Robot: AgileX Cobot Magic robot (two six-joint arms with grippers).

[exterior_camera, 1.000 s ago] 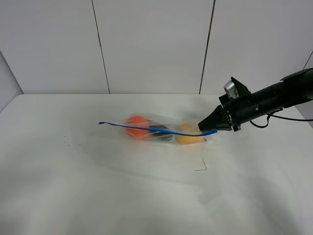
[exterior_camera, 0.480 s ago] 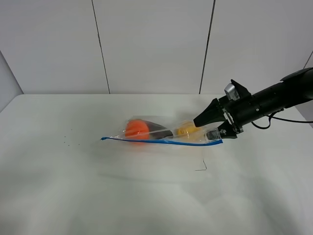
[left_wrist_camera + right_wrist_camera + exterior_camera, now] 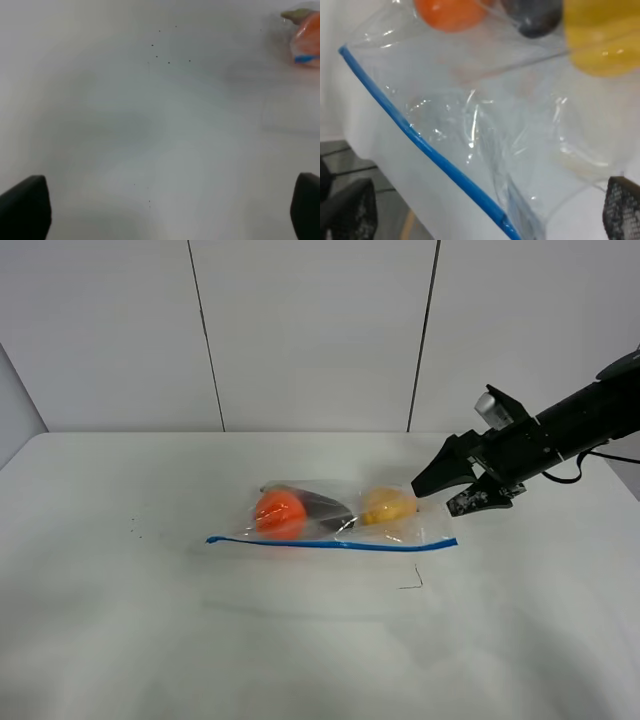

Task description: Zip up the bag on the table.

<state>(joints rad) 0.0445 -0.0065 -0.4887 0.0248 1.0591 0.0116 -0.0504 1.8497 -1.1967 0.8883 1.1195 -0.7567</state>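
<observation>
Bag (image 3: 335, 523): lies on the table (image 3: 150, 620), just right of frame centre, blue zipper strip (image 3: 330, 542) along its near edge.
Contents: orange (image 3: 279, 513), dark purple (image 3: 325, 508) and yellow (image 3: 387, 506) produce.
Right gripper (image 3: 452, 492): jaws spread wide, holding nothing, just beside the bag's right end.
Left gripper (image 3: 160, 207): jaws released, above bare table.

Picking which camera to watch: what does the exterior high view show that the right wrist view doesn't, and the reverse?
Only the exterior high view shows the whole bag lying on the table, the right gripper open and clear of it, and the wall panels behind. Only the right wrist view shows the plastic's creases up close. Both show the blue zipper strip, the orange item, the dark item and the yellow item.
</observation>
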